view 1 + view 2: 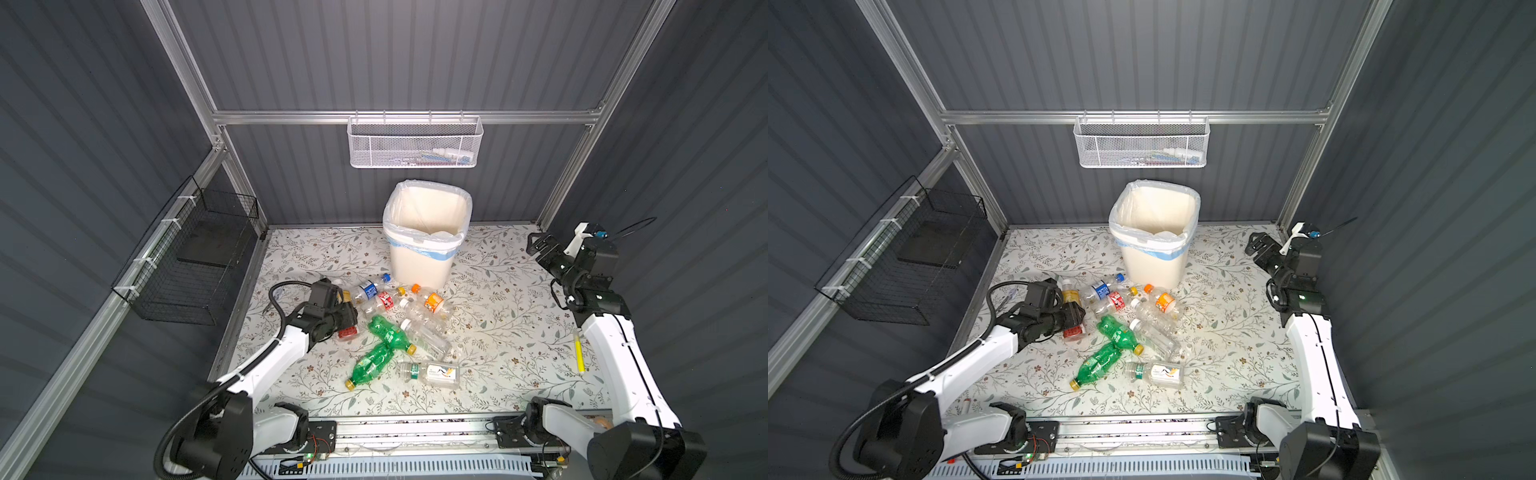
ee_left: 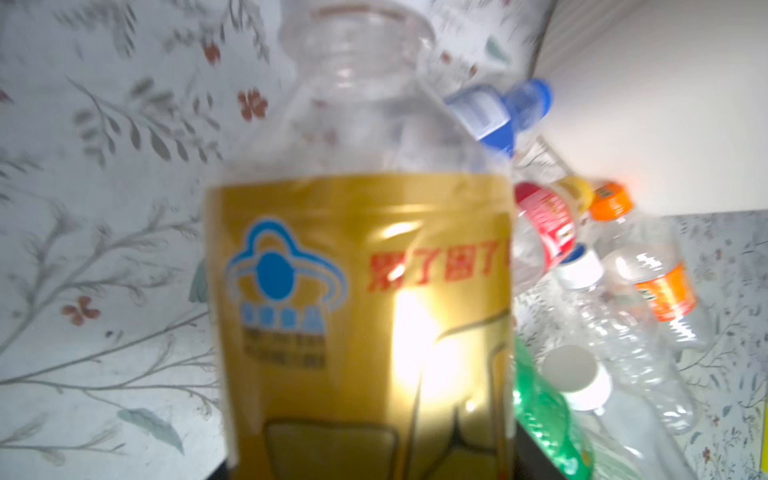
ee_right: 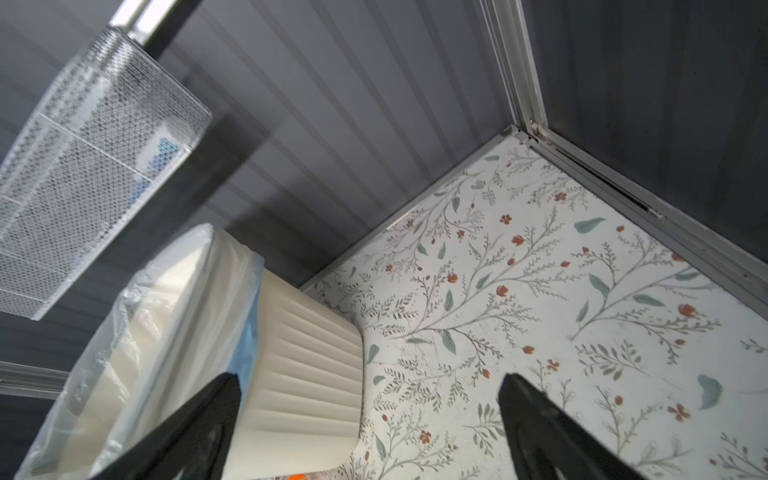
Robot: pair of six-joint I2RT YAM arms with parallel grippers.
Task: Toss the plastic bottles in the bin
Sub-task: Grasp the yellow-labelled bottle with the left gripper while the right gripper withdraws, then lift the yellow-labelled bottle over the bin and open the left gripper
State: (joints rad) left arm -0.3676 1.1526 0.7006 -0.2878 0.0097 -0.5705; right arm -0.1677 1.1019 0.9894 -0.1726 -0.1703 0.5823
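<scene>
Seemingly the left gripper (image 1: 347, 311) has a yellow-labelled bottle (image 2: 361, 291) right at its jaws, though I cannot tell whether they grip it. Its label shows a blue logo and red characters, apparently 累了困了. The other bottles (image 1: 390, 332) lie heaped on the tabletop (image 1: 498, 299) before the bin (image 1: 419, 266), which looks empty. The right gripper (image 3: 372, 378) gapes wide, holding nothing.
</scene>
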